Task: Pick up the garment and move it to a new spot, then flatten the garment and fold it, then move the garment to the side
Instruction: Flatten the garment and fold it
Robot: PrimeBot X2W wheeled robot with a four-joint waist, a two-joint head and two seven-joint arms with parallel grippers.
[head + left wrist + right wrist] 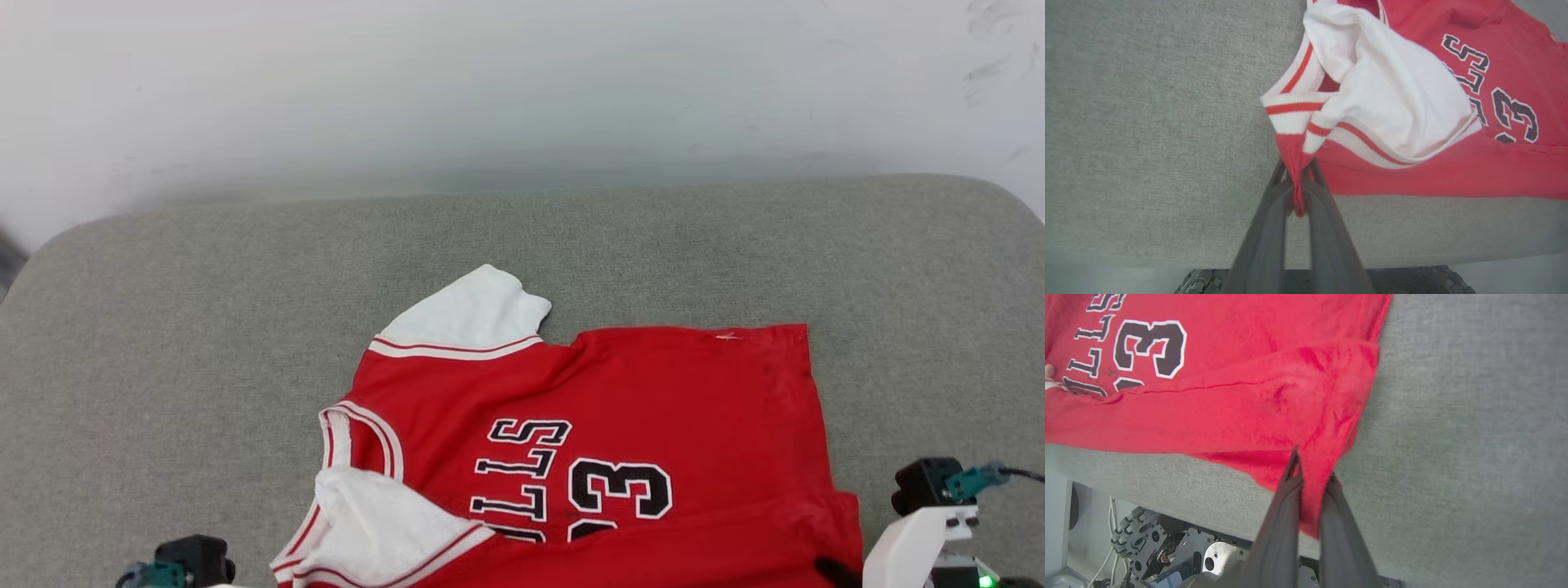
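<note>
The garment [620,408], a red jersey with white sleeves, striped trim and black lettering, lies spread on a grey cushioned surface [204,327], its near edge folded up. In the left wrist view my left gripper [1298,171] is shut on a red corner of the garment [1412,102] just below the striped sleeve trim. My right gripper [1310,465] is shut on the garment's [1249,396] red hem corner in the right wrist view. In the head view the right gripper's [833,567] dark fingertip shows at the garment's lower right corner.
The grey cushion's near edge [1167,473] runs just under the garment, with robot base parts [1167,547] below it. A pale wall [490,82] rises behind the cushion. Bare cushion extends left [1147,122] and right [1474,416] of the garment.
</note>
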